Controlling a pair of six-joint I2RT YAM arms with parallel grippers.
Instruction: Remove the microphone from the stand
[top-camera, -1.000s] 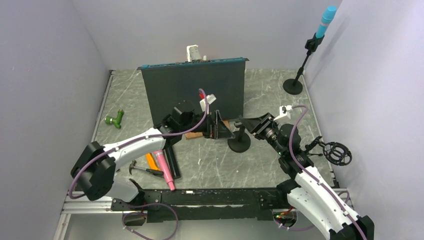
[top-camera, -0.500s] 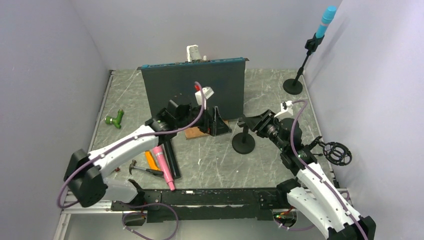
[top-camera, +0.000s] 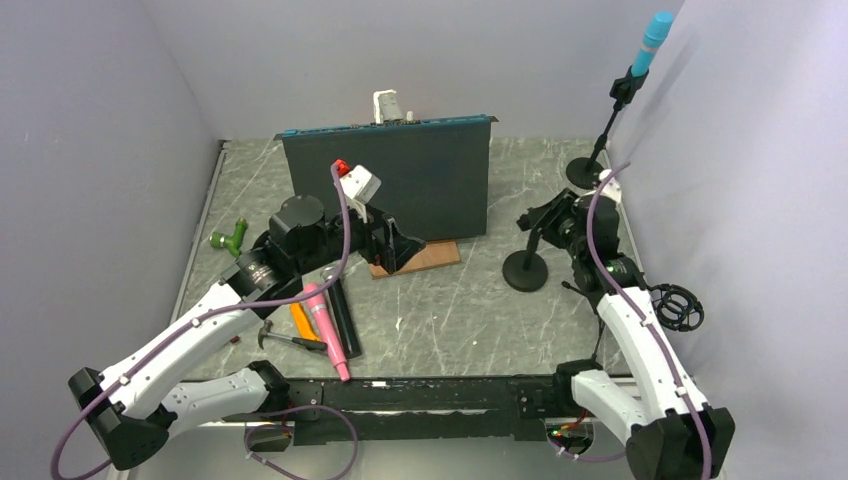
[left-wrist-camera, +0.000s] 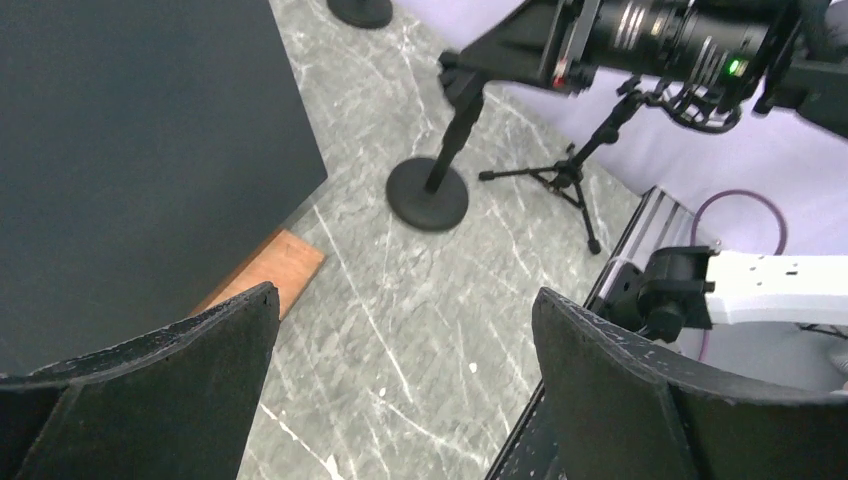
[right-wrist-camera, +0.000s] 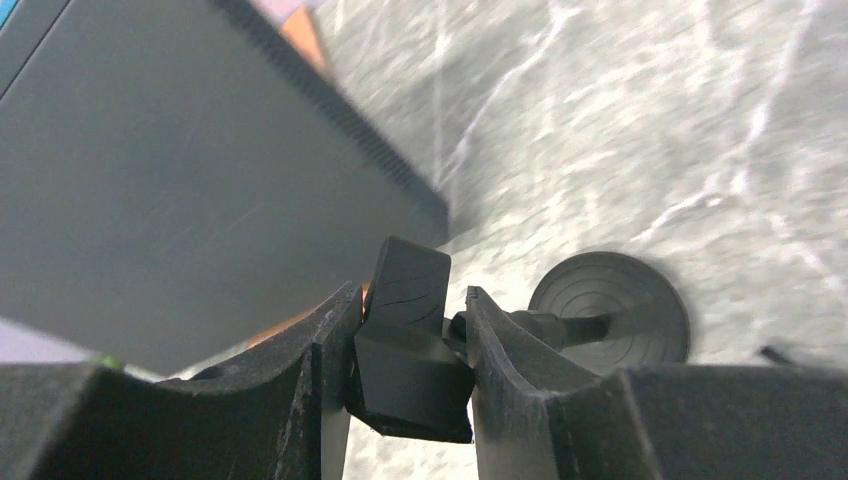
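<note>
A pink microphone (top-camera: 328, 330) lies flat on the table at the near left, free of any stand. My right gripper (top-camera: 541, 218) is shut on the clip (right-wrist-camera: 410, 350) at the top of a short black stand, whose round base (top-camera: 525, 270) sits on the table at the right; the clip holds nothing. The stand also shows in the left wrist view (left-wrist-camera: 428, 195). My left gripper (top-camera: 398, 243) is open and empty over the table's middle, in front of the black board. A blue microphone (top-camera: 656, 40) sits in a tall stand (top-camera: 587, 172) at the back right.
A black upright board (top-camera: 385, 185) stands mid-table by a wooden block (top-camera: 425, 258). A green toy (top-camera: 230, 238), a hammer (top-camera: 285, 340) and an orange tool (top-camera: 302, 322) lie at the left. A black shock mount (top-camera: 676, 306) and small tripod (left-wrist-camera: 565, 175) are at the right edge.
My right gripper has carried the short stand from the table's middle to the right. My left arm has pulled back to the left, away from the stand, its gripper open.
</note>
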